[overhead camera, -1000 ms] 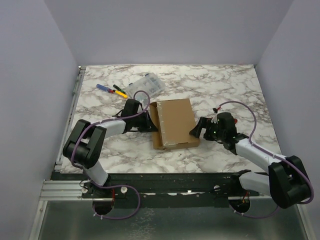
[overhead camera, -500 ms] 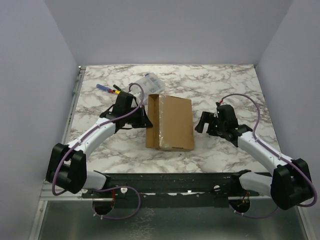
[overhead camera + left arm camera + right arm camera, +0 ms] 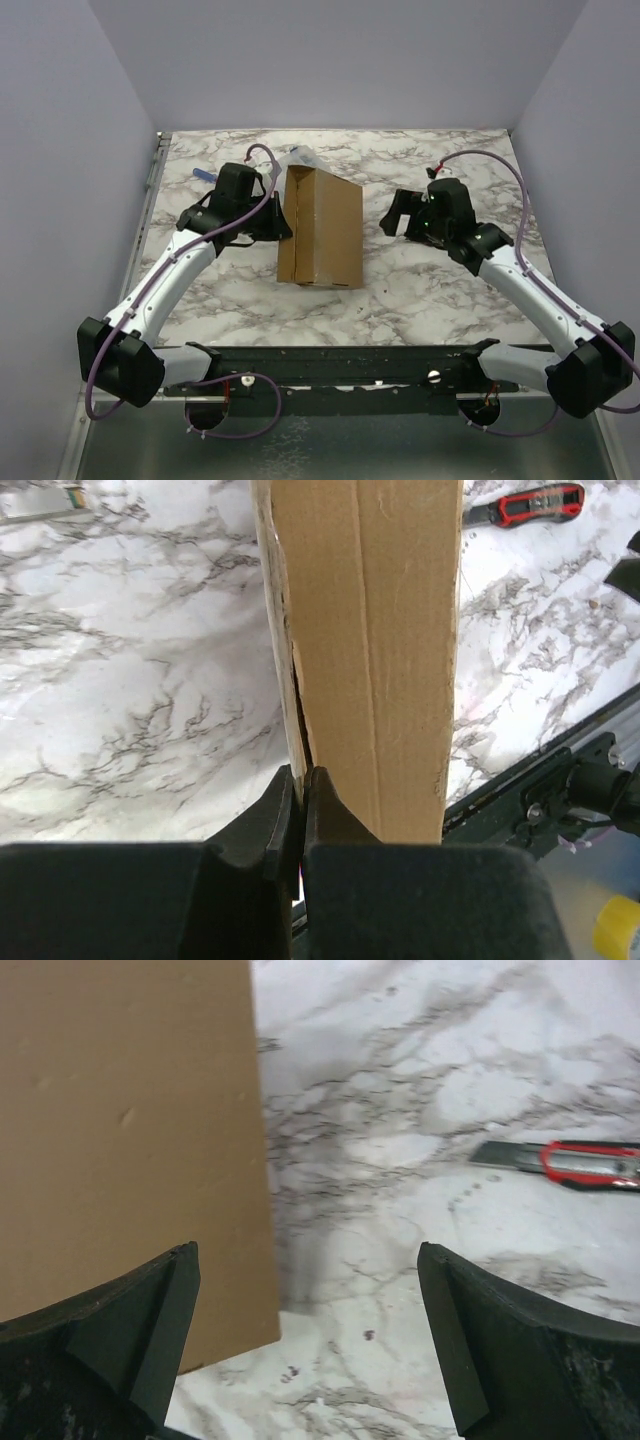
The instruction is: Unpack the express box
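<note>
The box (image 3: 322,225) sits in the middle of the counter (image 3: 420,290), long side running near to far. It is tipped so that its left side is raised and one narrow side wall shows from above. Which edge bears on the counter I cannot tell for certain.

The left hand (image 3: 280,225) is pressed together on a thin cardboard edge at the box's left side. Its wrist view shows the two fingers (image 3: 285,810) shut flat against each other, with the edge pinched between them at a ragged seam. The right hand (image 3: 395,215) is spread wide and holds nothing. It hovers just right of the box, apart from it, facing the broad brown face (image 3: 130,1110).

A red-handled knife (image 3: 570,1160) lies on the counter to the right of the box, and a clear case (image 3: 300,158) lies just beyond its far end.

The step in hand looks like tipping the box up to get at its lid. The pinch is on a single layer of cardboard beside a seam that is already frayed, so pulling hard or fast there could tear the flap rather than turn the box. A slow lift along the line of the edge would be safer.

The spread hand would do best to come in squarely against the broad face or the right edge. There it could steady the box and keep it from sliding toward the knife. It should close only once the cardboard sits well between its fingers.
</note>
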Tool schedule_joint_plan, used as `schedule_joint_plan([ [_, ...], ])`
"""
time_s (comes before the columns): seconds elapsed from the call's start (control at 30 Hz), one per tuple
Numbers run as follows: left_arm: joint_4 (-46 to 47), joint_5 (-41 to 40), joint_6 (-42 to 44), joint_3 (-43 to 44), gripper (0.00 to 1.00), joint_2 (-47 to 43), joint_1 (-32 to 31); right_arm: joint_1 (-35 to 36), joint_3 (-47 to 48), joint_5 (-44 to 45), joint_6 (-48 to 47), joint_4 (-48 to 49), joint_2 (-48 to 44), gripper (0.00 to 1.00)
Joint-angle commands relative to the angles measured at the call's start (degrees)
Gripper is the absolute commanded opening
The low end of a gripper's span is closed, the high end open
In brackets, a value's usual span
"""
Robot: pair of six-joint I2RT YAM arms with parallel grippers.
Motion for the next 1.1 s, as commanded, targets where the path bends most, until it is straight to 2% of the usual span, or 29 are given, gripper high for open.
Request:
schedule_joint_plan([
  [0.0, -6.8, -5.5, 3.2, 4.8, 0.00, -2.1, 0.0, 5.4, 2.4, -5.7, 3.8, 3.6, 1.6, 1.00],
  [0.23, -9.5, -3.4, 3.1, 7.0, 0.00, -1.8, 0.1, 16.8, 3.9, -9.4, 5.4, 17.0, 4.1, 1.00],
  [0.4, -10.9, -2.8, 3.3, 9.0, 0.00, -1.7, 0.1, 21.5, 6.6, -8.1, 5.3, 19.5, 6.9, 1.00],
  [0.53, -12.8, -2.5, 3.7, 11.1, 0.00, -1.1, 0.1, 24.8, 8.3, -3.4, 4.2, 19.6, 8.6, 1.00],
  [0.8, -13.2, -2.2, 3.6, 11.8, 0.00, -2.6, 0.1, 25.5, 14.9, 3.4, 4.3, 13.8, 16.7, 0.99],
  [1.07, -15.5, -3.2, 5.2, 14.0, 0.00, -3.2, 0.1, 25.3, 9.3, 6.8, 8.1, 17.0, 17.0, 0.93],
])
